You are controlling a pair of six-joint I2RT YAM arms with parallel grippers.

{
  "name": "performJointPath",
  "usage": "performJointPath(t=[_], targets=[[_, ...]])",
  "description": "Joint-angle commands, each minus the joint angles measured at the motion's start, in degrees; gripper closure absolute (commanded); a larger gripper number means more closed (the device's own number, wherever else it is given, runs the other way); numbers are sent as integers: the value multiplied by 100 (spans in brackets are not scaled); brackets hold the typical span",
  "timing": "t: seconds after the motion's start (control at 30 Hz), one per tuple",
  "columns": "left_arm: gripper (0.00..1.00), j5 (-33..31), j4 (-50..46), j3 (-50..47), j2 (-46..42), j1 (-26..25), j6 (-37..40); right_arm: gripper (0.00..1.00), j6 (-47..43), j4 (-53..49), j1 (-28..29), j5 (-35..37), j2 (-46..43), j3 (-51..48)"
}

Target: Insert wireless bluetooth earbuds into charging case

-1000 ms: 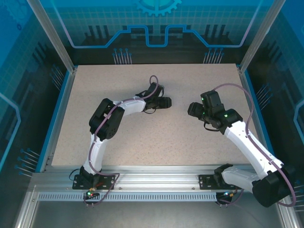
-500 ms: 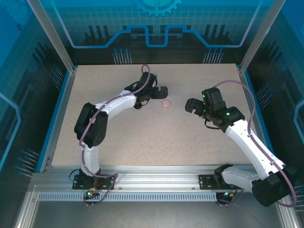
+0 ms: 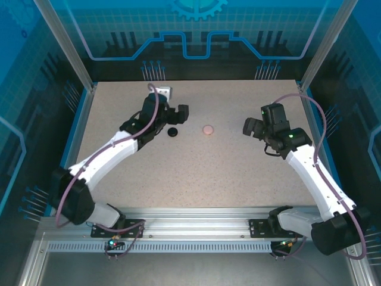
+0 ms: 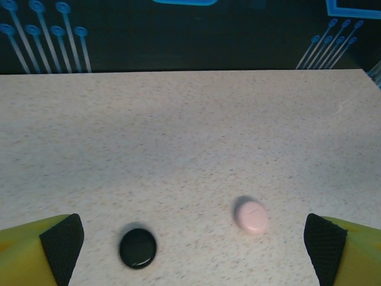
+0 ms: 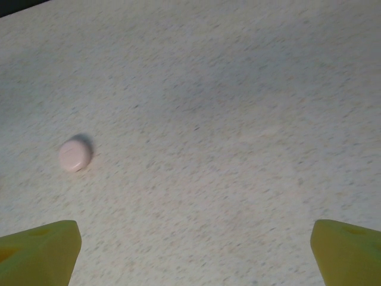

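In the top view, a small round pale pink charging case (image 3: 207,129) lies closed on the far half of the speckled beige surface (image 3: 226,173). A small round glossy black charging case (image 3: 172,131) lies left of the pink case, apart from it. The left gripper (image 3: 184,113) is left of the pink case and farther back. The right gripper (image 3: 247,126) is right of it, well apart. Aluminium posts (image 3: 62,44) and blue circuit-patterned panels (image 3: 196,27) enclose the surface.

The left wrist view makes clearer how the jaws stand: wide open and empty. Its yellow fingers with black pads (image 4: 62,241) have both cases between them.

In the right wrist view the pink case (image 5: 75,155) lies at the left. The yellow fingertips (image 5: 41,247) are far apart, so these jaws are open too and hold nothing.
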Motion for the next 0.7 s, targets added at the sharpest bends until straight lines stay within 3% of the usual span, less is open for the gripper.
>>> performJointPath(t=[0.0, 0.13, 0.33, 0.67], targets=[[1, -575, 1166, -944, -593, 67, 635, 0, -441, 508, -303, 563, -196, -255], [1, -765, 2467, -2079, -1198, 106, 1249, 0, -752, 1285, -585, 972, -248, -752], [1, -947, 3096, -2889, -1621, 173, 2176, 0, -1519, 1889, -889, 1083, 274, -947], [1, -881, 3466, -3596, -1747, 910, 2100, 0, -2202, 4759, -903, 794, 654, -2656]])
